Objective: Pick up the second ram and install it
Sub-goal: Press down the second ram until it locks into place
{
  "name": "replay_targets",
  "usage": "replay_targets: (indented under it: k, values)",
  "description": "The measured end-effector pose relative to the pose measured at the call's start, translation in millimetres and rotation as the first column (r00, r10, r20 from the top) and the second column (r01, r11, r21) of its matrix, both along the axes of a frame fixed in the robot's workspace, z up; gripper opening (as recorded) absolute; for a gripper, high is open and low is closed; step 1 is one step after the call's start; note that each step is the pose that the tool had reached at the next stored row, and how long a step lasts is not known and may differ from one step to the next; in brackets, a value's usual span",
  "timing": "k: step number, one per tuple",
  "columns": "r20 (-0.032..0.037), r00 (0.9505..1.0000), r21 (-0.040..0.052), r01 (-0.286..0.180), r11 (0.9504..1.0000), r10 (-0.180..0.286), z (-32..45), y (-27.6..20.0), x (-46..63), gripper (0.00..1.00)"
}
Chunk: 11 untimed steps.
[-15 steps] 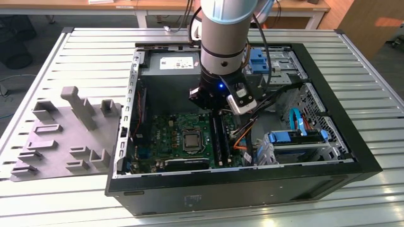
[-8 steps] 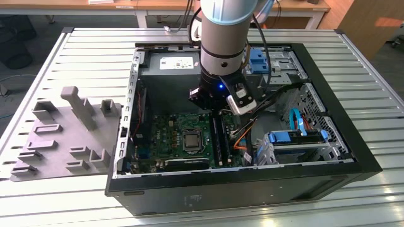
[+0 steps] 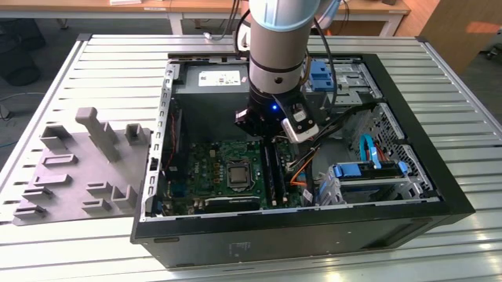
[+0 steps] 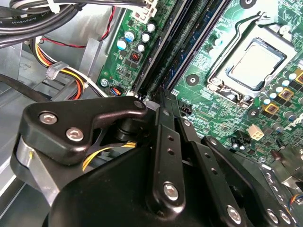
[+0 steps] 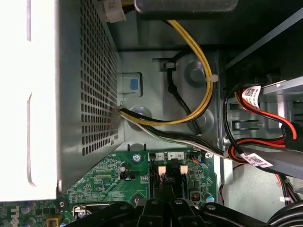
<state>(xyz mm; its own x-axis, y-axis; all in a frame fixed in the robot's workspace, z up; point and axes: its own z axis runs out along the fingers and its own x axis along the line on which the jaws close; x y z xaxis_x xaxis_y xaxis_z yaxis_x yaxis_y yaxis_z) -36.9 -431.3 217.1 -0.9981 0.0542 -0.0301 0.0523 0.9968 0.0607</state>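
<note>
PINCER (image 4: 163, 101): narrow, over memory slots (image 4: 189, 47) | RAM: grasp unconfirmed | CPU socket (image 3: 236, 174): 8 o'clock of pincer

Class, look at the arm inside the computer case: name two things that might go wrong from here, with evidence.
The gripper sits low at the end of the memory slots; a slight misalignment might press on the motherboard. The yellow and orange wires beside it might snag.
</note>
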Motion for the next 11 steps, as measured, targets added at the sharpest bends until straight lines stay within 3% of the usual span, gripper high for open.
replay_targets:
  k: [11]
  values:
    - [0.0000,1.0000,-0.0001,0.000,1.0000,0.000,-1.0,0.0,0.0,0.11]
